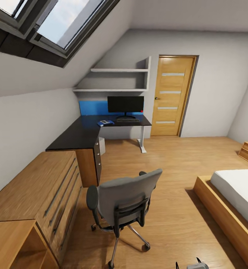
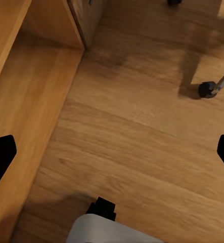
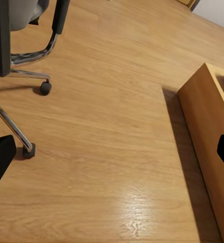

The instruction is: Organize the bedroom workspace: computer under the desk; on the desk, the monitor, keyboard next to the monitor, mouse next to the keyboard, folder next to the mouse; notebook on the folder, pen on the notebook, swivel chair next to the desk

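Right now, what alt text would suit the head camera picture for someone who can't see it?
A grey swivel chair stands on a wood floor, apart from a black L-shaped desk holding a monitor, keyboard and blue folder, under a sloped ceiling.

A grey-upholstered swivel chair with black armrests, chrome star base and black casters stands on the light wood floor, well apart from the L-shaped glossy black desk, its back toward the camera. On the desk's far wing a wide black-fronted monitor stands upright, a slim black keyboard just before its base. A bright blue flat folder lies nearby. A light grey computer tower sits under the desk.
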Robot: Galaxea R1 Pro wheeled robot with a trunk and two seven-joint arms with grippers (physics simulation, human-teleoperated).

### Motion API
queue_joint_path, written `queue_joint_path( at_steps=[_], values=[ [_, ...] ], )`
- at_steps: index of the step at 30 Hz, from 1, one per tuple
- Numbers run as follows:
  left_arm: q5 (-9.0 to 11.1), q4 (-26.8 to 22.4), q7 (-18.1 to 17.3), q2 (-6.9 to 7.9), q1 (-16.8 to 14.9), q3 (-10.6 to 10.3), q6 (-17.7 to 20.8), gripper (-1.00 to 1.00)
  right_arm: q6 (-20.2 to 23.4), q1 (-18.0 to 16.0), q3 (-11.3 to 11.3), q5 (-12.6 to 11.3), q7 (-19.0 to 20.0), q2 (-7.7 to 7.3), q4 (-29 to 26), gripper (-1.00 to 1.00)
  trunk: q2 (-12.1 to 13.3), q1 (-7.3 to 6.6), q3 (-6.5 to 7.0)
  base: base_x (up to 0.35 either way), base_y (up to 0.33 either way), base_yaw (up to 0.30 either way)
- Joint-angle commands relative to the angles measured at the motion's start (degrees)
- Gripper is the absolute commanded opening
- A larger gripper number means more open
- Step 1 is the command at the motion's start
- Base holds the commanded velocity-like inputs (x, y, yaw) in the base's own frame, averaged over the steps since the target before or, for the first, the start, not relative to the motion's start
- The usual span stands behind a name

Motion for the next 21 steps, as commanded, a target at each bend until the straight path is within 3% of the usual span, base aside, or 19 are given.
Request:
queue_joint_path(
  at_steps=[1, 8, 21],
  values=[
    [0.45, -0.05, 0.34, 0.05, -0.04, -0.5, -0.2, 1.0, -0.14, -0.05, 0.49, -0.22, -0.23, 0.03, 0.11, 1.0, -0.47, 0.23, -0.26, 0.0, 0.0, 0.003],
    [0.41, -0.05, 0.34, 0.05, -0.04, -0.51, -0.2, 1.0, -0.14, -0.05, 0.49, -0.22, -0.23, 0.03, 0.1, 1.0, -3.27, 1.77, -1.52, 0.0, 0.0, 0.007],
    [0.41, -0.05, 0.42, 0.05, -0.04, -0.48, -0.2, 1.0, -0.12, -0.05, 0.49, -0.22, -0.2, 0.02, 0.12, 1.0, -8.49, 4.62, -3.85, 0.0, 0.0, 0.114]
  ],
)
